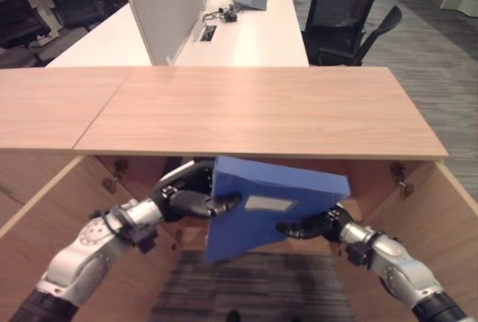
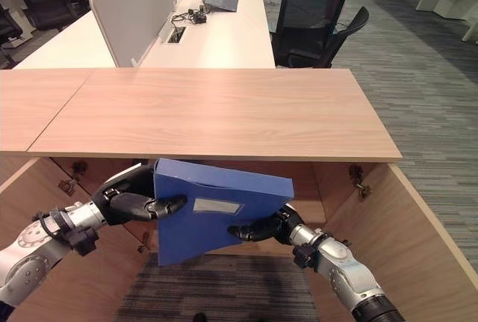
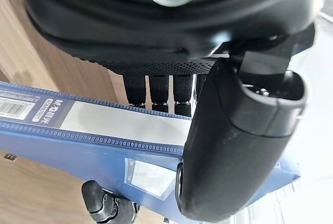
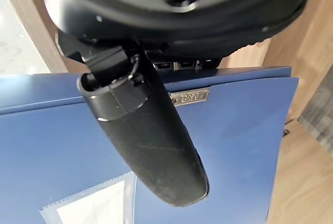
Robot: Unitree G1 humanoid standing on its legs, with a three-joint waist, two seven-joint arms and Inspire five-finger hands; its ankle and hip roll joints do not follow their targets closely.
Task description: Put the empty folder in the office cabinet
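Note:
The blue folder [image 1: 278,201] hangs tilted in the air at the open front of the wooden office cabinet [image 1: 254,109], just under its top. My left hand [image 1: 188,199] is shut on the folder's left edge, with the thumb [image 3: 234,141] on the front cover and the fingers behind it. On the lower right side my right hand [image 1: 317,225] is still open at the folder [image 4: 244,130], with the thumb [image 4: 151,141] lying across the blue cover. A clear label pocket [image 2: 215,205] faces me.
The cabinet's doors stand open at the left [image 1: 45,210] and right [image 1: 441,217]. Grey carpet [image 1: 246,285] lies below the folder. Behind the cabinet are white desks with a partition [image 1: 168,8] and black office chairs [image 1: 343,19].

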